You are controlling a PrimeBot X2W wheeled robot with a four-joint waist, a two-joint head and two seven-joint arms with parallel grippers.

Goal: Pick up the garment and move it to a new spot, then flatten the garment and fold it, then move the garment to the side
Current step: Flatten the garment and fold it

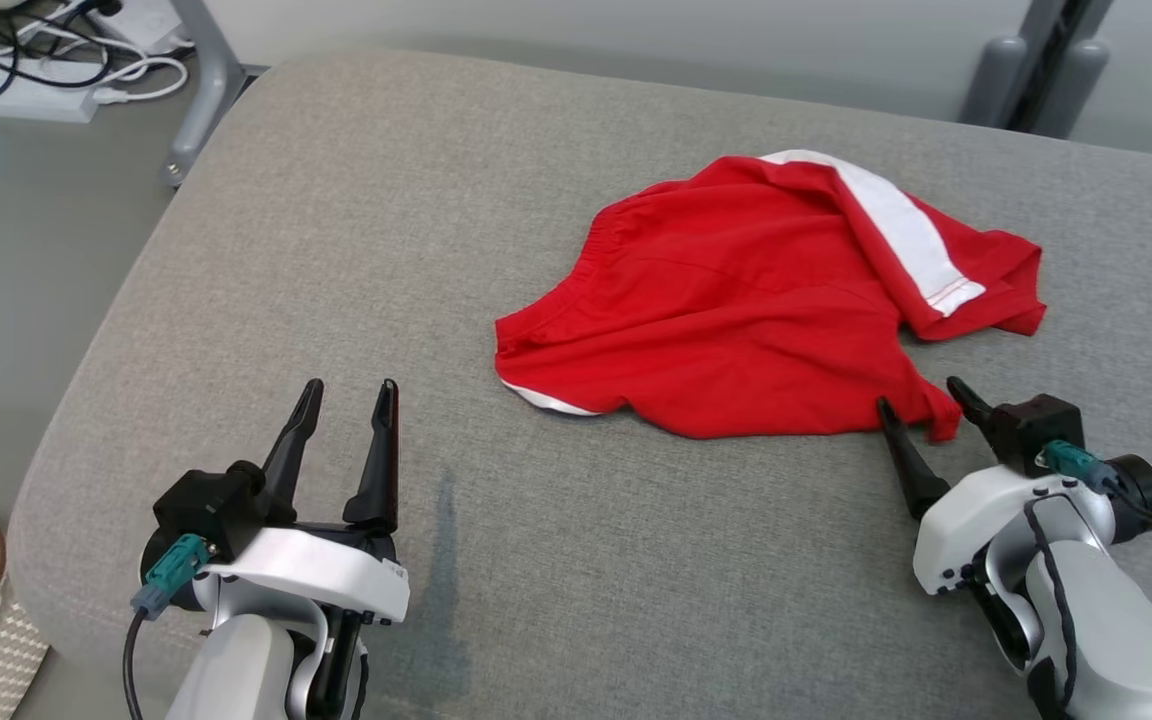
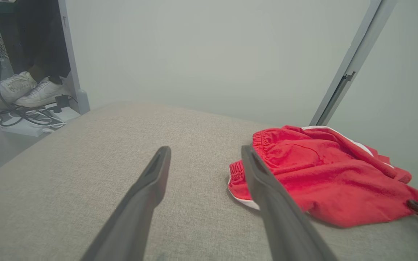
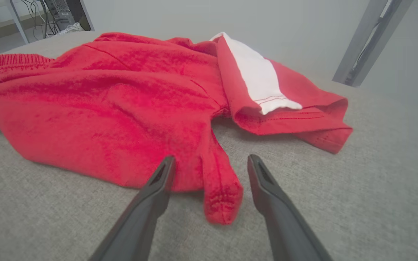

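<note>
Both dark-fingered grippers stand with jaws spread wide, grasping nothing: the left gripper [image 1: 352,388] hangs over bare surface, apart from the cloth, while the right gripper [image 1: 919,393] straddles a loose corner of the near hem. Crumpled red cloth shorts with a white side stripe [image 1: 736,300] lie on the grey fabric-covered cushion [image 1: 336,200], toward its right side.

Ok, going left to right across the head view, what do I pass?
cables → metal leg → left gripper → red shorts. The right gripper straddles the shorts' near right corner, so it is left unranked.
</note>
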